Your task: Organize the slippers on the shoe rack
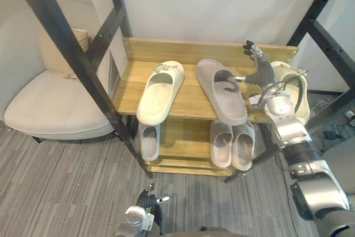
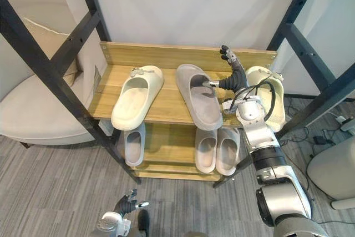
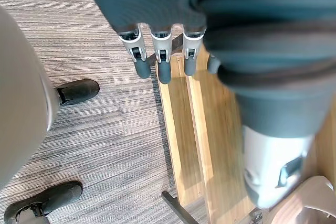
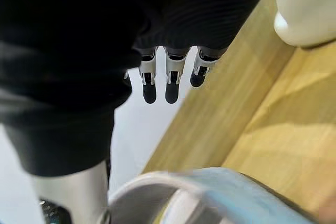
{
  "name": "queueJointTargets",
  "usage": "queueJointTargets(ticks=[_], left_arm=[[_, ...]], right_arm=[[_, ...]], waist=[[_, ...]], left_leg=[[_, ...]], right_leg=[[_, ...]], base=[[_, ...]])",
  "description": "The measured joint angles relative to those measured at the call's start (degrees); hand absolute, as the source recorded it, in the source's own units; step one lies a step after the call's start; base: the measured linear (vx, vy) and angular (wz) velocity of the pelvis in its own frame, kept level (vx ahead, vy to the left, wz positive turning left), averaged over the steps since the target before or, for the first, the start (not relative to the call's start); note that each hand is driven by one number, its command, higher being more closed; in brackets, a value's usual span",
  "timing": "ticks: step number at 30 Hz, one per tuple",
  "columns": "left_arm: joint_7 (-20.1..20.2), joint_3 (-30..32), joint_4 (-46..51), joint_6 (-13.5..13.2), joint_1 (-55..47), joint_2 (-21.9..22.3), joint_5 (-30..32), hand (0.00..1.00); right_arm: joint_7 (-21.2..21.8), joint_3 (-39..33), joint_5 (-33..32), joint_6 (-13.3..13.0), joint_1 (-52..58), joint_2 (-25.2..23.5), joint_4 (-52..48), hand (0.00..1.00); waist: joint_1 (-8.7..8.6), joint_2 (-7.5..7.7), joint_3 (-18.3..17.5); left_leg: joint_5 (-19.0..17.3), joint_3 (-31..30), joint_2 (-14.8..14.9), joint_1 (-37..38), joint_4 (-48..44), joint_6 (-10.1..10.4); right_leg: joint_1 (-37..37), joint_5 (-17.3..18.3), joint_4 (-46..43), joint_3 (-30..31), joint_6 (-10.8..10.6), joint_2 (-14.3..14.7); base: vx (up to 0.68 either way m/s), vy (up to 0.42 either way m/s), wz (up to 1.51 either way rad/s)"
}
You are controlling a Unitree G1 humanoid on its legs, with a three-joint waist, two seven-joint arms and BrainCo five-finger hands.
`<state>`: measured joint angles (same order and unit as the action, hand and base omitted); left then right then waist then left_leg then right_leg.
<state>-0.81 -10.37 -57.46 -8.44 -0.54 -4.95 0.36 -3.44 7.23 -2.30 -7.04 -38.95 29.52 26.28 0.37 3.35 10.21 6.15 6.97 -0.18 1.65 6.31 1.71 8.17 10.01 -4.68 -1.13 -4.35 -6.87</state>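
Note:
The wooden shoe rack [image 1: 191, 101] carries three slippers on its top shelf: a cream one [image 1: 161, 90] at left, a taupe one [image 1: 222, 90] in the middle and a cream one [image 1: 297, 95] at the right end. My right hand [image 1: 259, 71] hovers between the taupe and right cream slippers. It is open, fingers pointing up and thumb reaching to the taupe slipper's strap. In the right wrist view its fingers [image 4: 168, 85] are straight against the pale wall. Low near the floor in front of the rack, my left hand [image 1: 145, 201] is open and holds nothing.
The lower shelf holds a single pale slipper [image 1: 148, 140] at left and a pair [image 1: 232, 144] at right. A cream armchair [image 1: 50, 104] stands left of the rack. Black metal beams [image 1: 72, 54] cross in front at left, and others [image 1: 327, 43] at right.

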Motion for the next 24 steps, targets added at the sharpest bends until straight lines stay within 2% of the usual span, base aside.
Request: queueJointTargets(ticks=[7,10,17,18,24], left_arm=[[0.00,-0.01,0.09,-0.05,0.32,-0.02,-0.49,0.00],[0.00,-0.03,0.08,-0.05,0.41,-0.01,-0.52,0.00],[0.01,-0.13,0.05,-0.02,1.22,-0.21,-1.13,0.00],[-0.02,-0.18,-0.01,0.00,1.58,-0.43,-1.74,0.00],[-0.05,-0.28,-0.07,0.00,1.70,-0.93,-2.84,0.00]], right_arm=[[0.11,0.00,0.01,0.16,-1.19,-0.39,3.74,0.00],[0.18,0.29,0.06,0.49,-1.40,-0.48,4.53,0.00],[1.18,2.40,0.07,1.12,-6.24,-1.12,10.50,0.00],[1.33,2.61,0.07,1.19,-7.60,-1.47,11.01,1.00],[2.88,4.18,-0.08,0.69,-9.05,-2.14,11.18,1.00]], waist=[[-0.01,-0.22,0.94],[-0.01,-0.47,1.26],[-0.05,-0.41,2.69],[0.01,-0.21,3.33],[-0.06,0.12,3.68]], left_leg=[[-0.08,-0.02,0.33,0.03,0.07,0.12],[-0.76,-0.10,0.62,0.01,0.08,0.86],[-1.07,-1.25,0.47,-0.78,0.07,0.51],[-1.01,-1.25,0.41,-0.79,0.07,0.50],[-0.46,-1.21,0.48,-0.77,0.06,0.28]], right_leg=[[-0.09,-0.16,-0.28,-0.06,0.03,0.28],[-0.26,-0.26,-0.58,-0.09,0.07,0.53],[-0.65,-0.26,-0.72,-0.26,0.06,0.55],[-0.65,-0.25,-0.72,-0.26,0.06,0.51],[-0.71,-0.26,-0.71,-0.30,0.05,0.62]], base=[[0.00,-0.001,0.00],[-0.04,-0.001,-0.01],[-0.01,0.001,0.02],[0.00,0.000,0.00],[0.00,0.000,0.00]])
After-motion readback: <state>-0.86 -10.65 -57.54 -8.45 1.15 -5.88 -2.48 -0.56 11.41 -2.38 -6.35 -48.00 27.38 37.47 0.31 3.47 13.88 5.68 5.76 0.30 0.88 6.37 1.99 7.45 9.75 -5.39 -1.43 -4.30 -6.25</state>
